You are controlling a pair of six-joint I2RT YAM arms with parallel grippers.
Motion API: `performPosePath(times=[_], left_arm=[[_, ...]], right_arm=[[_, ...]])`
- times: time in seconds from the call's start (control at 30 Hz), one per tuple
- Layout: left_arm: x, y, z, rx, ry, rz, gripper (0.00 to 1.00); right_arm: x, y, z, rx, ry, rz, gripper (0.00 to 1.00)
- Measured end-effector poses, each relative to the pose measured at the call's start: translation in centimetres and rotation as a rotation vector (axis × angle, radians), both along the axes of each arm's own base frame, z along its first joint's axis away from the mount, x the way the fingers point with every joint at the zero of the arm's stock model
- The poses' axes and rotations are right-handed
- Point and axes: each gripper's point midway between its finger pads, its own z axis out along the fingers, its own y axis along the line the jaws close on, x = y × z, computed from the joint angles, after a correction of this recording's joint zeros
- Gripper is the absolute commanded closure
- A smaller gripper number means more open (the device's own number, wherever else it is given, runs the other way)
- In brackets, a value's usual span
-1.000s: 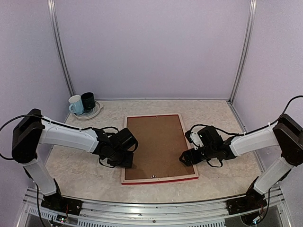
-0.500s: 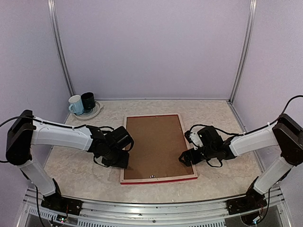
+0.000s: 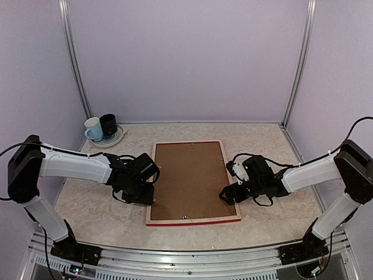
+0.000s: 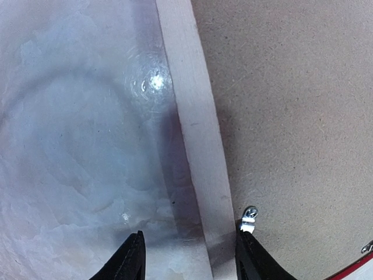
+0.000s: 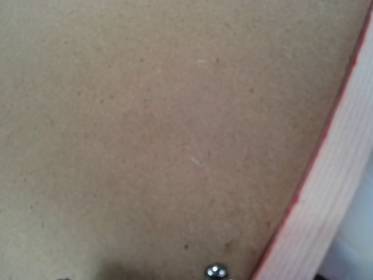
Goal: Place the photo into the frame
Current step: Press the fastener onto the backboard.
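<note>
Both arms reach low and inward. The left gripper (image 4: 191,260) hangs spread astride the left rail of the frame (image 3: 150,211), and the right gripper (image 3: 228,196) sits at the frame's right edge, its fingers spread wide, holding nothing. The frame lies back-up mid-table, a brown backing board (image 3: 189,175) set in it. A pale mug (image 3: 92,129) and a dark mug (image 3: 108,124) stand on a plate (image 3: 120,137) at the marbled table's (image 3: 274,146) far-left corner, between lilac walls (image 3: 186,58).
</note>
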Motion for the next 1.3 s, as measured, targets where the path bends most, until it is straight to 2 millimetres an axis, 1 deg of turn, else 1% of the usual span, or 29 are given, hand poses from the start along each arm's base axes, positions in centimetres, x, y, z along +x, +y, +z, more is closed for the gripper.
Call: performPosePath(times=[0.27, 0.4, 0.67, 0.83, 1.3], left_arm=[[0.11, -0.23, -0.24, 0.003, 0.0, -0.02, 0.49], [0.08, -0.42, -0.67, 0.004, 0.008, -0.029, 0.49], [0.04, -0.76, -0.71, 0.007, 0.014, -0.047, 0.51], [0.03, -0.85, -0.68, 0.007, 0.015, -0.051, 0.53], [-0.03, -0.97, -0.67, 0.007, 0.013, -0.058, 0.53]], right_arm=[[0.0, -0.01, -0.01, -0.001, 0.0, 0.0, 0.14], [0.02, 0.0, -0.01, 0.0, 0.0, -0.001, 0.14], [0.02, -0.01, -0.02, -0.001, 0.0, -0.001, 0.15], [0.02, -0.01, -0.02, -0.001, 0.0, -0.001, 0.14], [0.02, -0.01, -0.02, -0.001, 0.0, -0.001, 0.15]])
